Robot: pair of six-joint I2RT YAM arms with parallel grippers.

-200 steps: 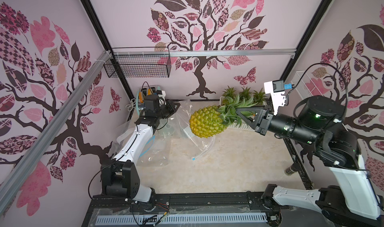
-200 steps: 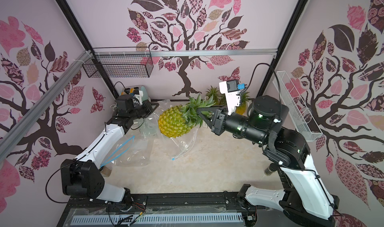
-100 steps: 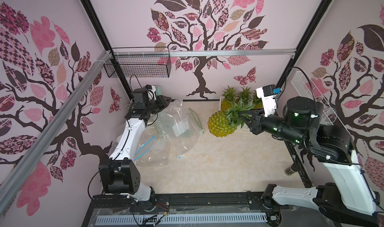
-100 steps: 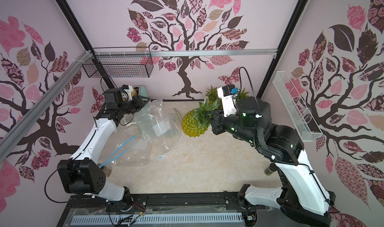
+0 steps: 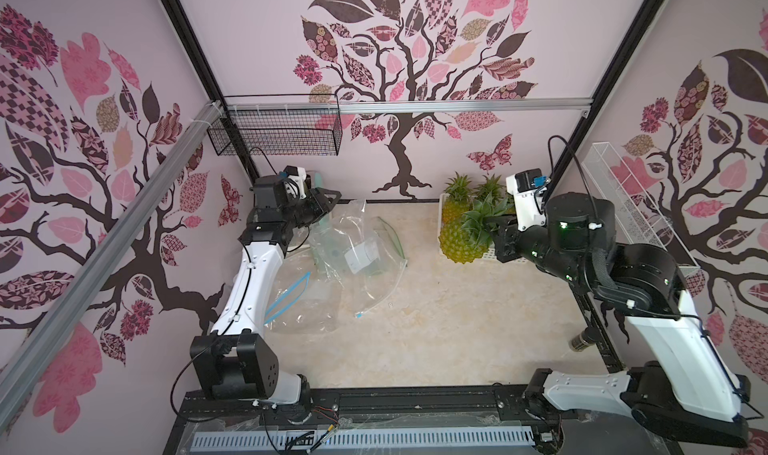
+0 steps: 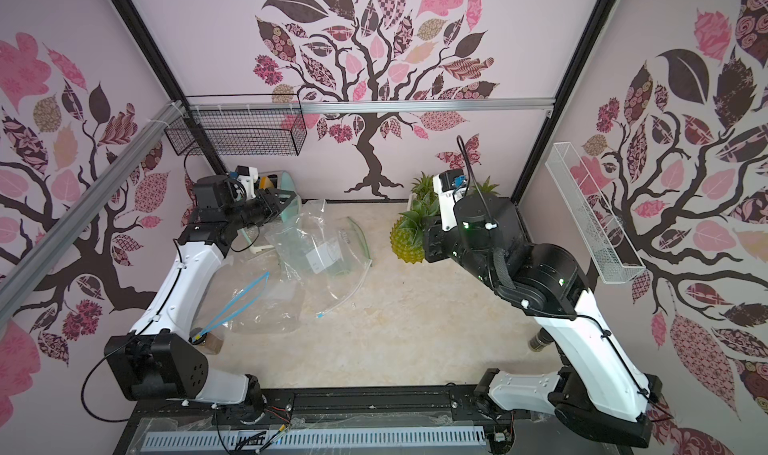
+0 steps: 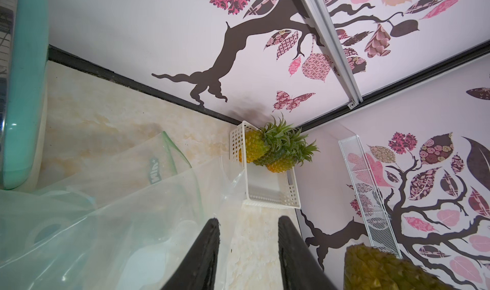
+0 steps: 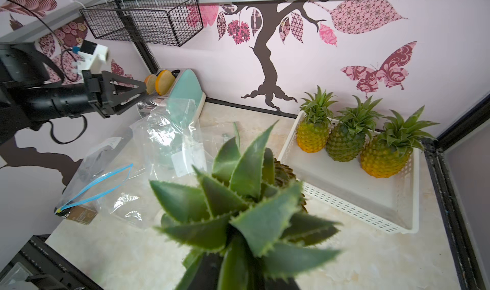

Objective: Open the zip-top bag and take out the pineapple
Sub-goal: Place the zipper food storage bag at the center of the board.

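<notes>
My right gripper [image 5: 496,229] [image 6: 430,229] is shut on the leafy crown of the pineapple [image 5: 461,247] [image 6: 405,244]. The yellow-green fruit hangs high, beside the white tray's near corner and well clear of the bag. In the right wrist view the crown [image 8: 246,196] hides the jaws. The zip-top bag [image 5: 357,251] [image 6: 322,247] [image 8: 172,143] lies crumpled and empty on the table, its green-edged mouth gaping. My left gripper [image 5: 332,197] [image 7: 248,219] hovers open at the bag's back-left edge, nothing between its fingers.
A white perforated tray [image 8: 344,204] [image 5: 486,258] in the back right corner holds three pineapples [image 8: 344,140]. A second clear bag with a blue zip [image 5: 299,303] [image 8: 98,185] lies at front left. A mint toaster [image 8: 185,87] stands at back left. Wire baskets [image 5: 274,130] hang on the walls.
My left gripper opened and let go of the bag, which dropped to the table. My right arm carried the pineapple down and rightward, over to the white tray.
</notes>
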